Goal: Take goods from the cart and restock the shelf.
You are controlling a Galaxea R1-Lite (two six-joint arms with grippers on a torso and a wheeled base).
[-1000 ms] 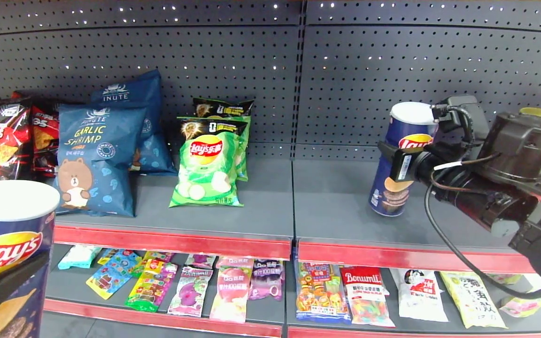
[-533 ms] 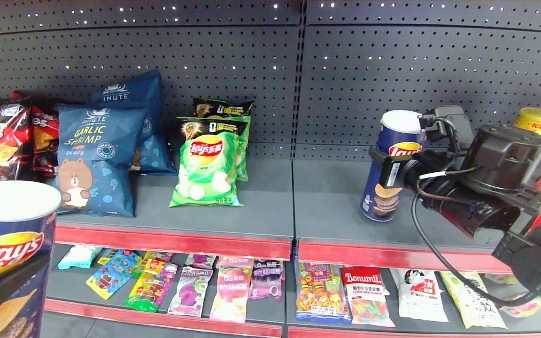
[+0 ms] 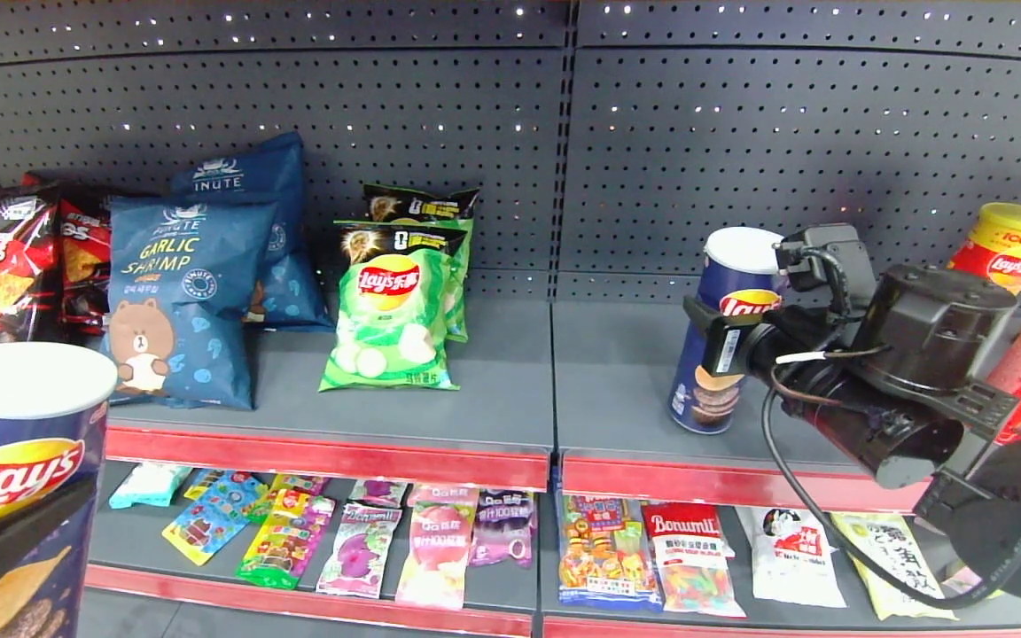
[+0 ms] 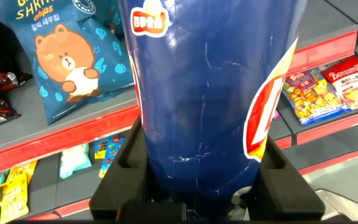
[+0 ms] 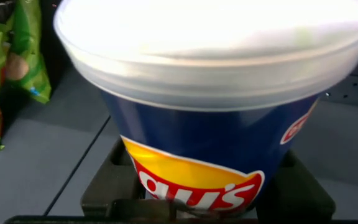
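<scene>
Right fingers [image 3: 713,330] clamp a blue can [image 3: 701,394], tilted over the upper shelf [image 3: 617,372], right bay. Left fingers [image 4: 126,168] grip a second blue can [image 4: 204,74], low left

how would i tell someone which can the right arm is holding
On the upper shelf, look right of the centre seam. There the right gripper grips a tall, tilted can with a white lid. It is dark blue, while the red cans are farther to its right.
</scene>
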